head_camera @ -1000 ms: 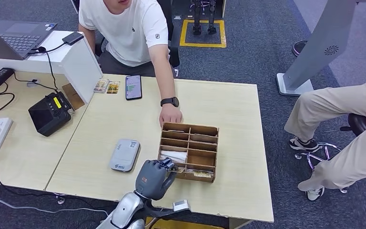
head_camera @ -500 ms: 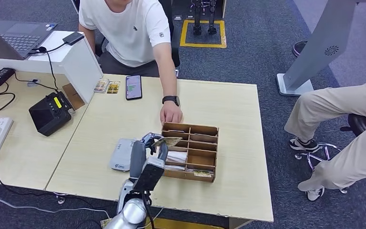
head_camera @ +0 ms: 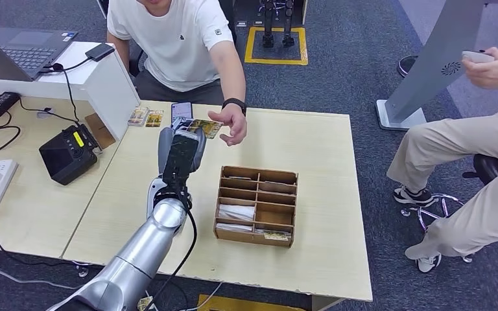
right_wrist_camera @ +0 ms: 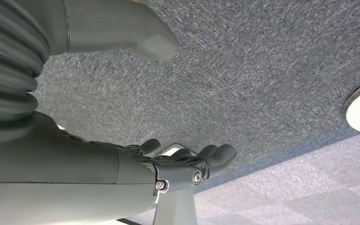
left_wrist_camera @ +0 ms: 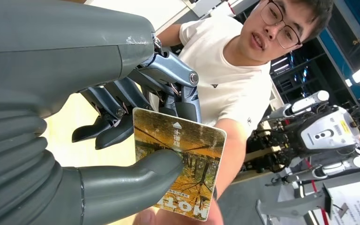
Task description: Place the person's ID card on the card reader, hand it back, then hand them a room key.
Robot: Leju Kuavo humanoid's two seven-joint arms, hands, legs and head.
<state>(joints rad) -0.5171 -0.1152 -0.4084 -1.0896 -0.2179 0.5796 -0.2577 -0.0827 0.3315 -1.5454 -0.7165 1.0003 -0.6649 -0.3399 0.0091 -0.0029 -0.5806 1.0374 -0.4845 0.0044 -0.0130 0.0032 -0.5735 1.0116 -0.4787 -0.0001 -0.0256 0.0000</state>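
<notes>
Near the table's far edge, left hand (head_camera: 183, 148) pinches room key (head_camera: 205, 127) (person's hand (head_camera: 232, 123) just beside).

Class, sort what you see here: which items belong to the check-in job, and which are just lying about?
Job:
- left hand
- room key card pinched in it
- person's hand, reaching for it
- wooden card box

Lying about:
- phone
- two small cards beside it
- black device
- laptop

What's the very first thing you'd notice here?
The robot's silver left arm stretches across the table, its left hand holding up a room key printed with autumn trees. Right beside it, the person's hand reaches for the card. Nearer the robot sits a wooden box of compartments.
</notes>
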